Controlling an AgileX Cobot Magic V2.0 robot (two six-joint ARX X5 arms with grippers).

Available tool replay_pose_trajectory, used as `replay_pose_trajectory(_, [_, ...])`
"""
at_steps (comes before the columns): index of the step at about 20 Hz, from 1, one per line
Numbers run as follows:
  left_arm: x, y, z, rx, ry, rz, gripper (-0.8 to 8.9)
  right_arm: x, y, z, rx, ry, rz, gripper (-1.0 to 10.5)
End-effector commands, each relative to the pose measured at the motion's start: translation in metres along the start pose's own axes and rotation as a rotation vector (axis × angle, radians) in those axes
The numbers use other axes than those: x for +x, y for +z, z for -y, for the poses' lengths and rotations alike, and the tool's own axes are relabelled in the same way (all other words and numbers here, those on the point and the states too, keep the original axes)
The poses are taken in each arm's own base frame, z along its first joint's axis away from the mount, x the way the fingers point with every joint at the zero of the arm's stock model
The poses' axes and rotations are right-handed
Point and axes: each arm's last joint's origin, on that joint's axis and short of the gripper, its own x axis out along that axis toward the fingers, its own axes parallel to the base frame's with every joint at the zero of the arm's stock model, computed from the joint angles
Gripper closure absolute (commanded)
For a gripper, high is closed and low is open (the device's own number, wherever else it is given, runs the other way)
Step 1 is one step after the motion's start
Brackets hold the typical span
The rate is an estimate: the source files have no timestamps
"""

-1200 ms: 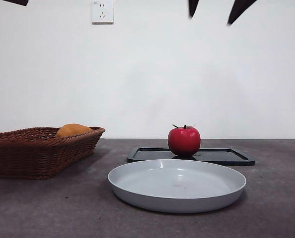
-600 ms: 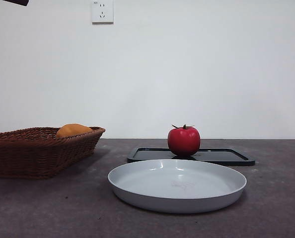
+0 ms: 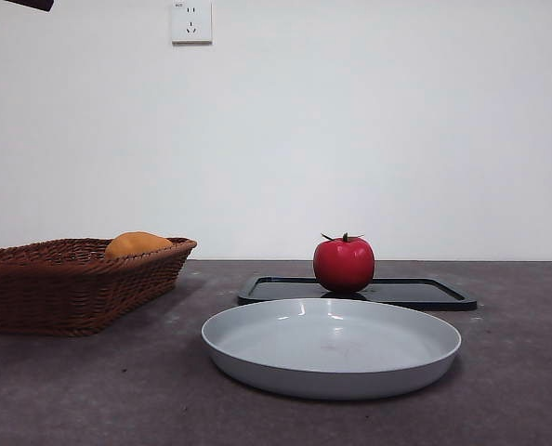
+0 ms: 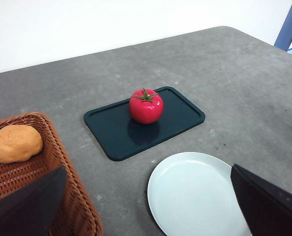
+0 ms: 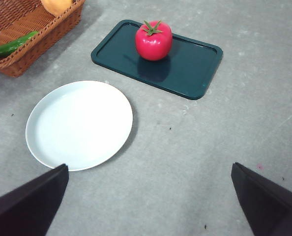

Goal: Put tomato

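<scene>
The glossy red tomato (image 3: 344,265) with a green stem stands upright on a dark flat tray (image 3: 415,294) behind a light grey plate (image 3: 332,379). It also shows in the left wrist view (image 4: 146,106) and the right wrist view (image 5: 154,41), on the tray (image 4: 183,117) (image 5: 195,69). My left gripper (image 4: 147,168) is open and empty, high above the table. My right gripper (image 5: 149,165) is open and empty, also high, on the near side of the plate (image 5: 79,125). Neither touches the tomato.
A brown wicker basket (image 3: 72,290) stands at the left and holds an orange-yellow fruit (image 3: 137,244) (image 4: 14,143) and a green pepper (image 5: 11,46). The plate (image 4: 195,196) lies right of the basket, in front of the tray. A black arm tip (image 3: 30,4) shows at the front view's top left corner.
Two black jaw tips at the top right of the front view have moved out of view. The tomato, plate, tray and basket have not moved.
</scene>
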Motion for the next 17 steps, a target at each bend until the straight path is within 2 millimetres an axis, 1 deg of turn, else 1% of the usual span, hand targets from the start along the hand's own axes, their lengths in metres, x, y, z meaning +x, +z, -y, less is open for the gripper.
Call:
replay_pose_trajectory(1, [-0.0005, 0.0038, 0.0014, -0.003, -0.009, 0.014, 0.62, -0.0038, 0.0045, -0.0007, 0.016, 0.009, 0.039, 1.8])
replay_pose_trajectory(9, [-0.0005, 0.0038, 0.0014, -0.003, -0.009, 0.014, 0.62, -0.0043, 0.011, -0.0012, 0.013, 0.014, 0.107, 1.8])
replay_pose_trajectory(15, [-0.0005, 0.0039, 0.0014, -0.007, -0.009, 0.014, 0.62, -0.0043, 0.0111, -0.0012, 0.014, 0.014, 0.108, 1.8])
replay_pose_trajectory(16, [-0.0005, 0.0038, 0.0014, -0.007, -0.009, 0.014, 0.73, -0.0044, 0.0111, -0.0012, 0.014, 0.014, 0.109, 1.8])
replay_pose_trajectory(17, [-0.0004, 0.0038, 0.0014, -0.007, -0.009, 0.013, 1.46, -0.0044, 0.0111, -0.0012, 0.014, 0.014, 0.109, 1.8])
